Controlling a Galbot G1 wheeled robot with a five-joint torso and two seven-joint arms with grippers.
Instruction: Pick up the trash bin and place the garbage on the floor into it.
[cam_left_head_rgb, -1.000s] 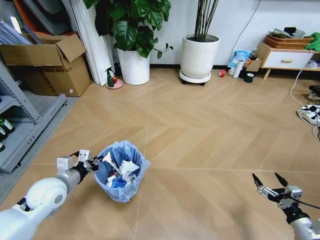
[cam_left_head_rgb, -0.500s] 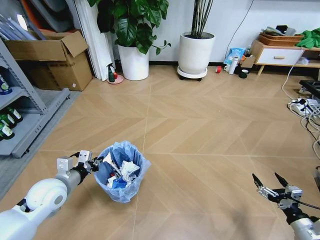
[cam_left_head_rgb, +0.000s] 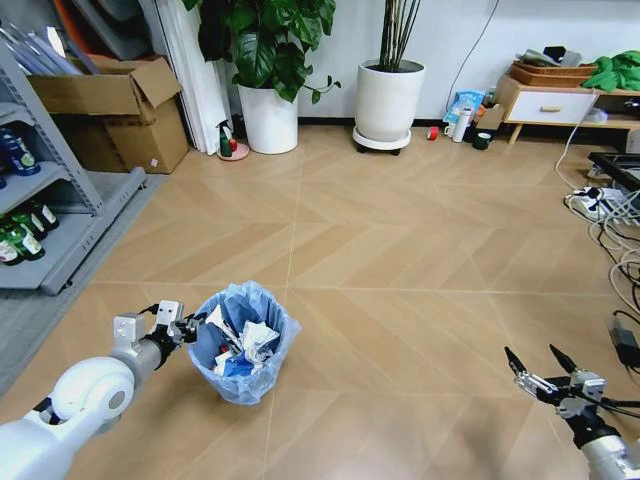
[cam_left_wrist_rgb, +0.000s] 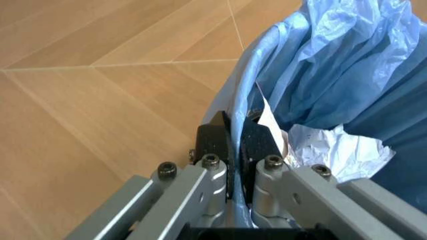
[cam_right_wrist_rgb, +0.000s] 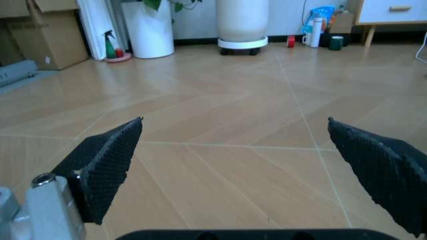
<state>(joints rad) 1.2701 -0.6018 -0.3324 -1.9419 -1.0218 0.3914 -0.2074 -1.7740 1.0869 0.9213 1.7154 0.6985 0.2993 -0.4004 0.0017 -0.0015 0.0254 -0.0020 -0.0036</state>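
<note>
the left gripper (cam_left_head_rgb: 192, 327) is clamping its black fingertips (cam_left_wrist_rgb: 215, 141) together on the rim of the trash bin (cam_left_head_rgb: 243, 345), pinching the light-blue plastic bag (cam_left_wrist_rgb: 333, 65) there; the bin is hanging from the gripper, over the chevron wood floor (cam_left_head_rgb: 400, 250), with crumpled white paper (cam_left_head_rgb: 255, 340) inside it. well off to the other side, the right gripper (cam_left_head_rgb: 541, 372) is hovering low over bare floor, its fingers (cam_right_wrist_rgb: 110, 160) spreading wide apart
</note>
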